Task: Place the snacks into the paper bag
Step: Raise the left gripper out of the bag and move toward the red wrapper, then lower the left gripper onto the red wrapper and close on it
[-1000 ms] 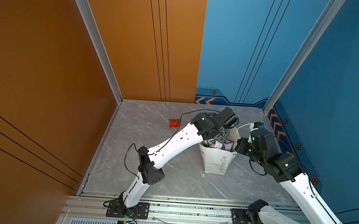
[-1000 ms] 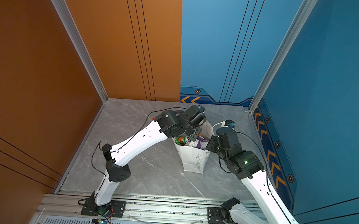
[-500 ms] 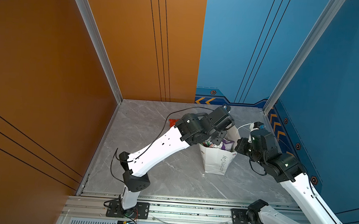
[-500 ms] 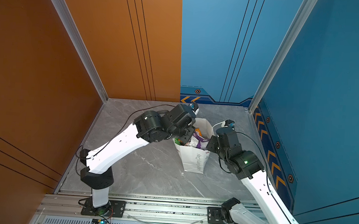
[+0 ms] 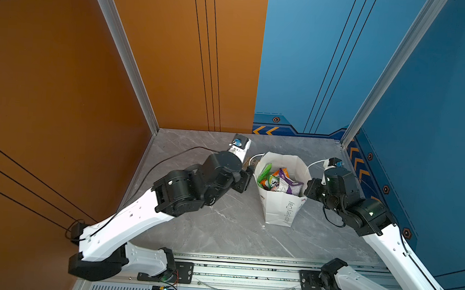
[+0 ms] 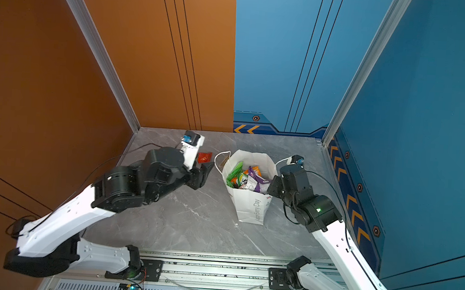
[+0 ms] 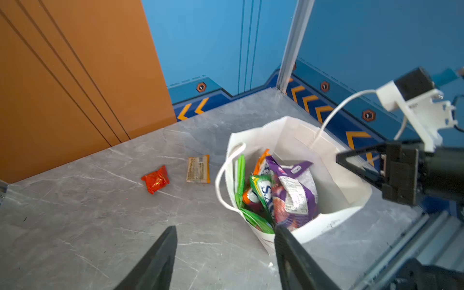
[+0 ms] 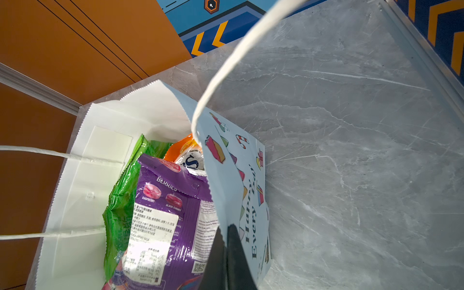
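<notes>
My right fingers [image 8: 233, 253] pinch the rim of the upright bag [image 5: 280, 210], my left fingers [image 7: 160, 258] stand wide and empty beside it; reaching for the red packet [image 7: 155, 179] and bar [image 7: 197, 168] on the desk [image 7: 75, 226] may snag the handle [image 7: 218, 183] and tip the bag

The grey tabletop [image 5: 220, 228] meets orange wall [image 5: 62, 83], blue wall [image 5: 302, 58].
</notes>
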`<state>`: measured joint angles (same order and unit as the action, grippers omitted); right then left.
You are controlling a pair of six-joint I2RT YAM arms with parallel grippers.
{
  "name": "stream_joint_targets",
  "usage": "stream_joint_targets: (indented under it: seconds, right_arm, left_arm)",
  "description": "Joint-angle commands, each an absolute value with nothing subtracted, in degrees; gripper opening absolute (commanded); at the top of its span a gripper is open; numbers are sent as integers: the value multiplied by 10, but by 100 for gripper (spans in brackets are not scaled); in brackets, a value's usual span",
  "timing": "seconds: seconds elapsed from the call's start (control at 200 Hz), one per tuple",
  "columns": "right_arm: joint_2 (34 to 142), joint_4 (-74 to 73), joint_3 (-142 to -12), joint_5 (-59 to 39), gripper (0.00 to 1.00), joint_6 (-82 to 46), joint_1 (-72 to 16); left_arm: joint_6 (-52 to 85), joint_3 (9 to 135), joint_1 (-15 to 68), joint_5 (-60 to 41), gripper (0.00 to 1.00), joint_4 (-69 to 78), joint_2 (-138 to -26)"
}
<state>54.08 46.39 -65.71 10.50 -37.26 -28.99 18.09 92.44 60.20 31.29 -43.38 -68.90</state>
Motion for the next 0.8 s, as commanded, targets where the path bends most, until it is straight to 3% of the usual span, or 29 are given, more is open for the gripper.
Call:
stream_joint_targets:
  seconds: [0.0,0.265,0.435,0.656,0.796]
  right_arm:
    - [529,453,-667,107,0,-367,-292]
    - [532,454,-669,107,0,-367,-292]
    - [531,457,-669,108,0,-368,-291]
    - [532,457,-666,104,0,-367,-291]
    - [529,454,-663,99,0,-368,-291]
  left_arm:
    - [210,858,568,331,64,-355,-630]
    - [299,721,449,303,69,-331,-531]
    - [378,654,321,188,71,-324,-523]
    - [426,614,167,27,72,-286,-597]
    - [445,614,117,-46,74,-236,-696]
